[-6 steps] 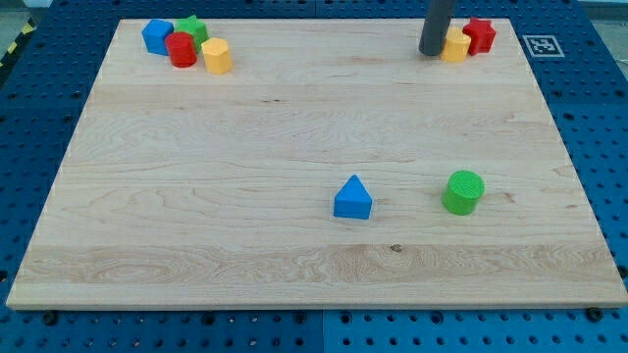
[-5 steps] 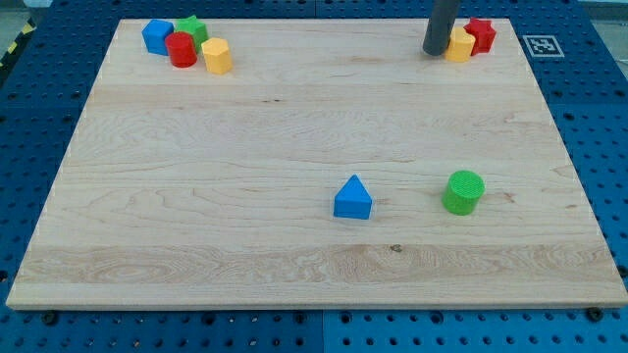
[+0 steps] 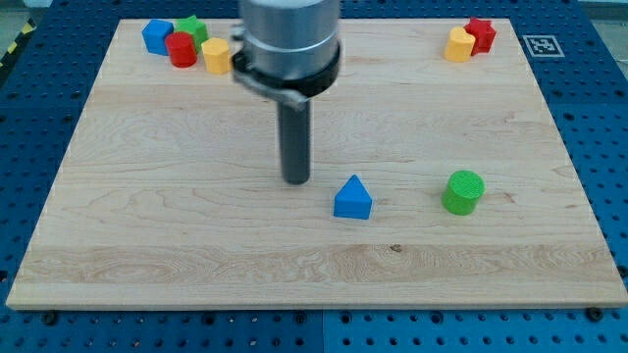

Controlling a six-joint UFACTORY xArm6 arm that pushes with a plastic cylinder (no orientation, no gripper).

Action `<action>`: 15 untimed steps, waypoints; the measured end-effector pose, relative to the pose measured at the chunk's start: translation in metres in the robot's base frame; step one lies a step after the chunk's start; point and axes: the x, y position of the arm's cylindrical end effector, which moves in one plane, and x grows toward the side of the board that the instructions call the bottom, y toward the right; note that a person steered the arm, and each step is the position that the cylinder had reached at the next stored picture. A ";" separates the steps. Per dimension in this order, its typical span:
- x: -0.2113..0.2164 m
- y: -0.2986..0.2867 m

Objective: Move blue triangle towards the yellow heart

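The blue triangle (image 3: pixel 352 198) lies on the wooden board (image 3: pixel 177 226), below the middle and a little to the right. The yellow heart (image 3: pixel 458 45) sits at the view's top right, touching a red block (image 3: pixel 480 34). My tip (image 3: pixel 296 180) rests on the board just left of the blue triangle and slightly above it, with a small gap between them. The rod rises from there to the arm's grey end at the view's top.
A green cylinder (image 3: pixel 463 192) stands to the right of the blue triangle. At the top left lies a cluster: a blue block (image 3: pixel 155 36), a red cylinder (image 3: pixel 181 49), a green block (image 3: pixel 192 27) and a yellow block (image 3: pixel 216 56).
My tip has left the yellow heart at the top right and moved down and left across the board, to just left of the blue triangle. The heart has moved slightly right; no other block has moved.
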 end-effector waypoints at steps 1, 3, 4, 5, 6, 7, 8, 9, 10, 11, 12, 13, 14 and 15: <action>0.046 0.003; 0.056 0.057; 0.049 0.074; 0.047 0.074; 0.033 0.074; 0.019 0.074; 0.003 0.074; -0.021 0.074; -0.046 0.074; -0.084 0.074; -0.118 0.073; -0.126 0.071; -0.134 0.063; -0.145 0.069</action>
